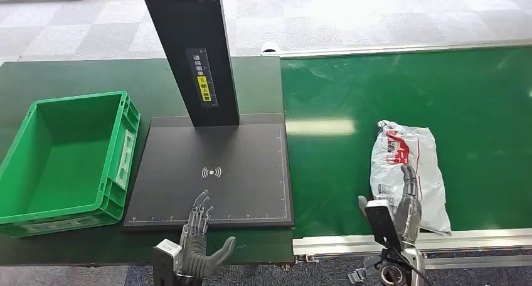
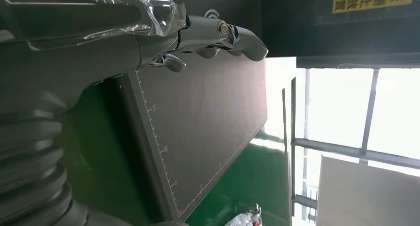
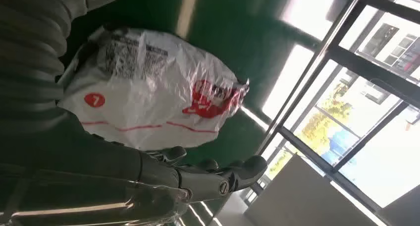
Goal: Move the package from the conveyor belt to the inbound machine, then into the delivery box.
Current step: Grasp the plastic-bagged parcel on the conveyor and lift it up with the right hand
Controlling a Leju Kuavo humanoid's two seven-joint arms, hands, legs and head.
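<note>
Right robot hand [image 1: 408, 201] spread over package [image 1: 408, 167], grasp unclear; right wrist view reveals its printed label. Left robot hand [image 1: 199, 233] released.

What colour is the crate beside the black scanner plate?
Green crate; head view shows it best.

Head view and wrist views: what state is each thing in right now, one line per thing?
package: lying flat on the conveyor belt, not lifted.
right hand: fingers apart over the package's near end, no grip visible.
left hand: fingers extended, holding nothing, over the inbound machine's near edge.
inbound machine: plate bare.
delivery box: empty.
</note>
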